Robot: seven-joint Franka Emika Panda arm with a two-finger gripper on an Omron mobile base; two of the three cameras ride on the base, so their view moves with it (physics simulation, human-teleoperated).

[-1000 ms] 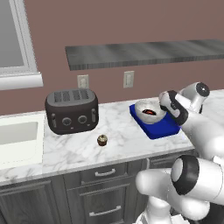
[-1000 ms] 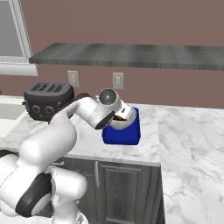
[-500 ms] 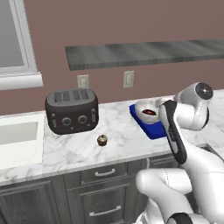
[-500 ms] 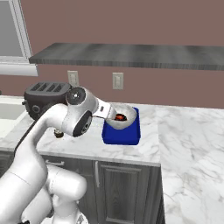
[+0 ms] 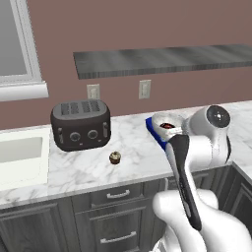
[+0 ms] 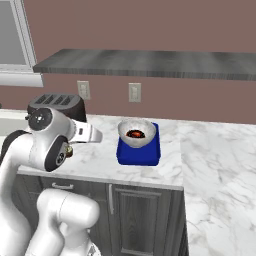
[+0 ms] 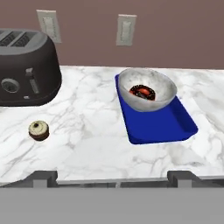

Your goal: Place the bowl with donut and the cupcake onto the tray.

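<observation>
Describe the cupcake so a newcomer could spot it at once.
Start at the black toaster on the marble counter. Just in front of it, apart from the blue tray, sits the cupcake: tiny, alone on bare marble, unlike the donut inside the bowl.

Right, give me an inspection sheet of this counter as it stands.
Surface: white marbled counter.
Job's things: bowl holding the donut, resting on the far end of the blue tray; cupcake on the counter, off the tray, in front of the toaster.
Clutter: nothing seen.
Gripper: gripper pulled back from the counter edge, jaws open, holding nothing.
Cables: nothing seen.
Surroundings: two wall outlets, shelf above, sink at left.
</observation>
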